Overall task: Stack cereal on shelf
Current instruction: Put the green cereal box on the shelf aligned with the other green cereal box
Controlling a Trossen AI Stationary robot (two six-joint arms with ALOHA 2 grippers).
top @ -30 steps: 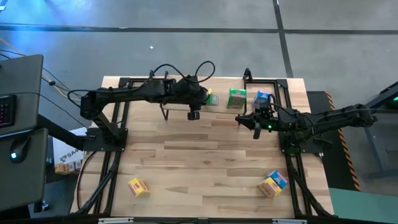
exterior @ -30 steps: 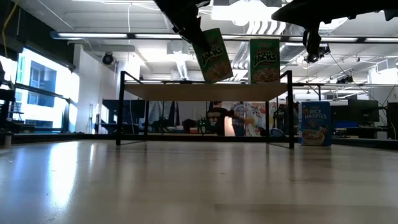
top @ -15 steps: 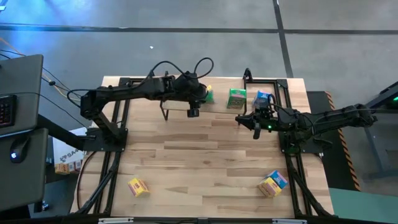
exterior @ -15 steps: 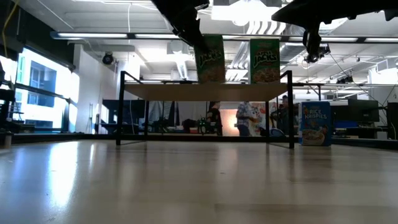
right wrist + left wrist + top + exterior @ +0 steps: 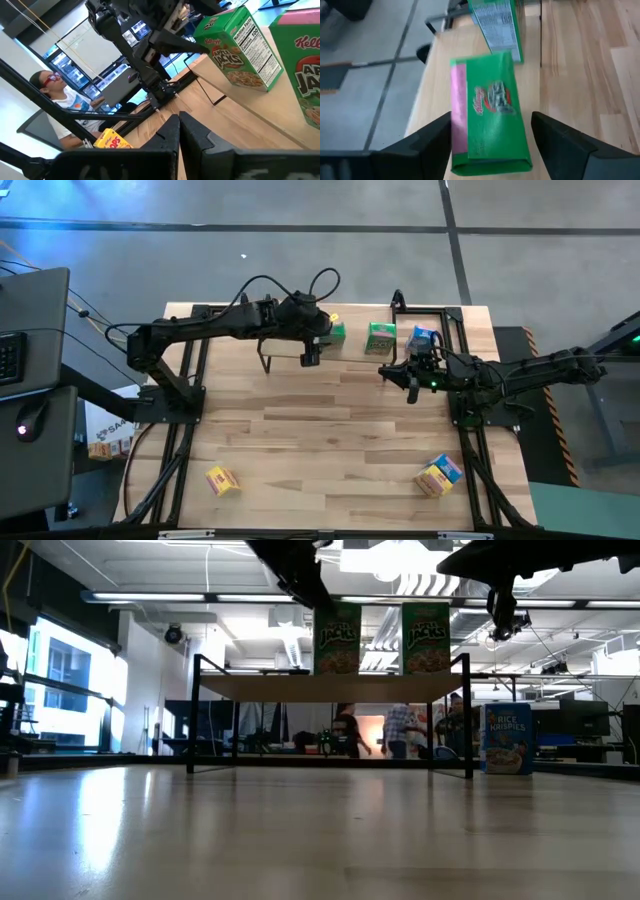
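Two green cereal boxes stand upright on the shelf [image 5: 330,686] along the table's far edge, the first green box [image 5: 490,112] directly between my left gripper [image 5: 492,145] fingers, which are spread apart clear of its sides, the second green box [image 5: 380,338] just beside it toward the shelf's right end. One blue box [image 5: 507,738] stands on the table [image 5: 330,430] past the shelf's right end, near my right gripper [image 5: 412,376], whose fingers are pressed together on nothing. One yellow box [image 5: 221,480] lies near the table's front-left corner; a yellow and a blue box [image 5: 438,475] lie touching near the front-right corner. That counts six boxes in all.
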